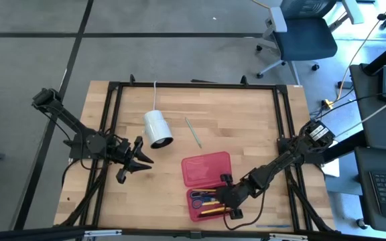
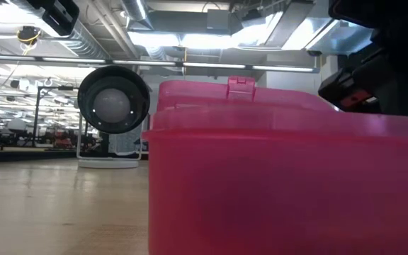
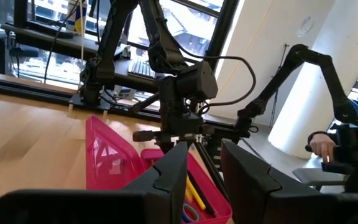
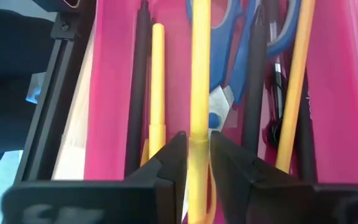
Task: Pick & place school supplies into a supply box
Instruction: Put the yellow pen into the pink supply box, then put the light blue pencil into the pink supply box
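1. Toward five o'clock on the wooden table (image 1: 246, 120) — red supply box (image 1: 206, 169), lid swung flat toward twelve o'clock, tray half toward six.
2. Inside the tray: blue-handled scissors (image 4: 229, 37), black pens (image 4: 257, 81), several yellow pencils (image 4: 156, 81) lying side by side along its length.
3. Over the tray's three o'clock end: right gripper (image 1: 228, 201), pointed down into the box, arm stretching back toward the table's three o'clock edge.
4. Right fingers (image 4: 166, 168) set closely either side of one yellow pencil (image 4: 199, 93), pads at its flanks; whether still pinching or just let go, cannot tell. Pencil running lengthwise among the others in the tray.
5. Near the table's centre, at about twelve o'clock from the box and well apart from it: one thin green pencil (image 1: 193, 132) lying loose on the wood.
6. At ten o'clock from the box: white cylinder (image 1: 157, 128) of a lamp, held up above the table, open end tilted toward the near edge.
7. Near nine o'clock on the table: left gripper (image 1: 139, 162) hovering, aimed toward the box — fingers (image 3: 166, 180) apart with a clear gap, nothing between them.
8. From table height: pink tray wall filling the foreground, lid with its latch tab (image 2: 240, 86) behind it, cylinder's round open end (image 2: 113, 99) to its side.
9. Beyond the table, in the left wrist view: a person's hand (image 3: 319, 147) at a desk.
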Motion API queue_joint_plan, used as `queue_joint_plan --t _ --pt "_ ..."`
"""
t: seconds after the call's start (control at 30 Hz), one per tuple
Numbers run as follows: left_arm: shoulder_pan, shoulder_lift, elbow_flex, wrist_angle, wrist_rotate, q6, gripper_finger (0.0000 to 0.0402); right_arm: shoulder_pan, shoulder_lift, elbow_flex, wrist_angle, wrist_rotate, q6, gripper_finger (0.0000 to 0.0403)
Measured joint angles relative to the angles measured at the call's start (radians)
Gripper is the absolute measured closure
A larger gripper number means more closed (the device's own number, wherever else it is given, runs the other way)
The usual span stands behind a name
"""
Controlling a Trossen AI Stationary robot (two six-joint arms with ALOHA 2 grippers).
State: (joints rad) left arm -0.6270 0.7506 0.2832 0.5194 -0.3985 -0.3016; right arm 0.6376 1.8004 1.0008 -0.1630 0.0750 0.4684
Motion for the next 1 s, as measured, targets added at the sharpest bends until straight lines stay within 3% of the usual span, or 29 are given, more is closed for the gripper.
queue_joint_plan --t 0.37,0.63,1.0 --pt "0.0 0.0 0.0 0.0 0.0 0.0 0.0313 0.0 -0.02 0.053 -0.019 -0.037 0.024 0.0293" --pt "0.0 0.0 0.0 0.0 -0.001 0.0 0.0313 0.0 -0.133 0.167 -0.183 -0.045 0.024 0.0292" --pt "0.0 0.0 0.0 0.0 -0.001 0.0 0.0313 -0.031 -0.208 0.225 -0.298 -0.031 -0.028 0.0292"
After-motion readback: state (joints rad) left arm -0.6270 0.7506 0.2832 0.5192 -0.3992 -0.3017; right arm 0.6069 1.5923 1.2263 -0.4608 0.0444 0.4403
